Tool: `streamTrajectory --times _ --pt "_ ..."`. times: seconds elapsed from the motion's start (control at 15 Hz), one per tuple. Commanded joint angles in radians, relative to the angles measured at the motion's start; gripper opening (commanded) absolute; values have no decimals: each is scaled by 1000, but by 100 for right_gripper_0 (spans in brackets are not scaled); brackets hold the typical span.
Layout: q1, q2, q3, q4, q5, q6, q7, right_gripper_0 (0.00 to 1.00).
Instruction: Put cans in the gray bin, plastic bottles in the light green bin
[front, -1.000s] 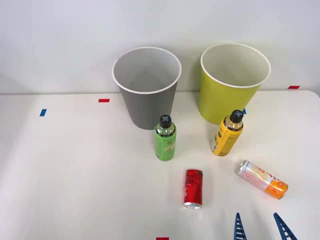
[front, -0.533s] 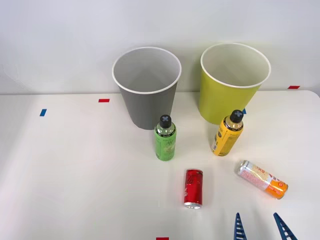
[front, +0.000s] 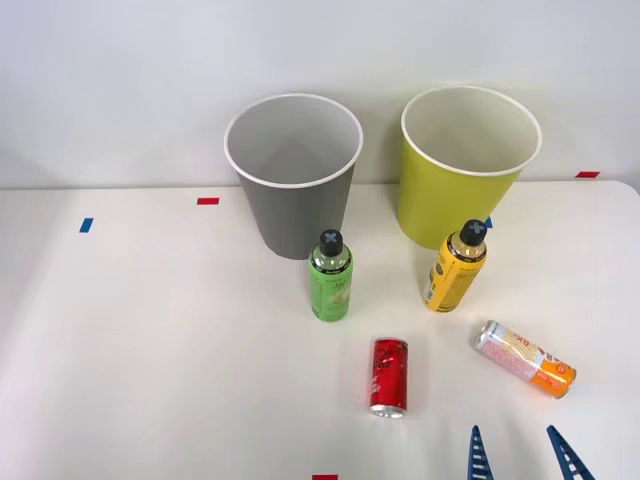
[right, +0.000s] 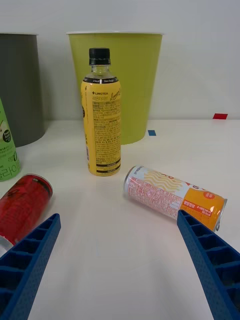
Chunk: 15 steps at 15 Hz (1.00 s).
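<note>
The gray bin (front: 293, 175) and the light green bin (front: 465, 165) stand side by side at the back of the table. Two black-capped plastic bottles stand upright in front of them, a green one (front: 330, 277) and a yellow-orange one (front: 455, 267). A red can (front: 388, 375) lies on its side nearer me. A pink-white can with an orange end (front: 524, 358) lies to its right. My right gripper (front: 522, 455) is open at the table's front edge, just short of both cans. In the wrist view the pink-white can (right: 175, 196) lies close to one finger (right: 212, 260), apart from it.
Small red tape marks (front: 208, 201) and two blue ones (front: 86, 225) are stuck on the white table (front: 150, 340). A plain wall rises right behind the bins. The table's left half is bare.
</note>
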Motion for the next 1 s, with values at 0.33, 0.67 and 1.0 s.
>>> streamTrajectory --times 0.33,0.67,1.0 --pt "0 0 0 0 0 0 0 80" --pt "0 0 0 0 0 0 0 81" --pt "-60 -35 -17 52 -9 -17 9 81"
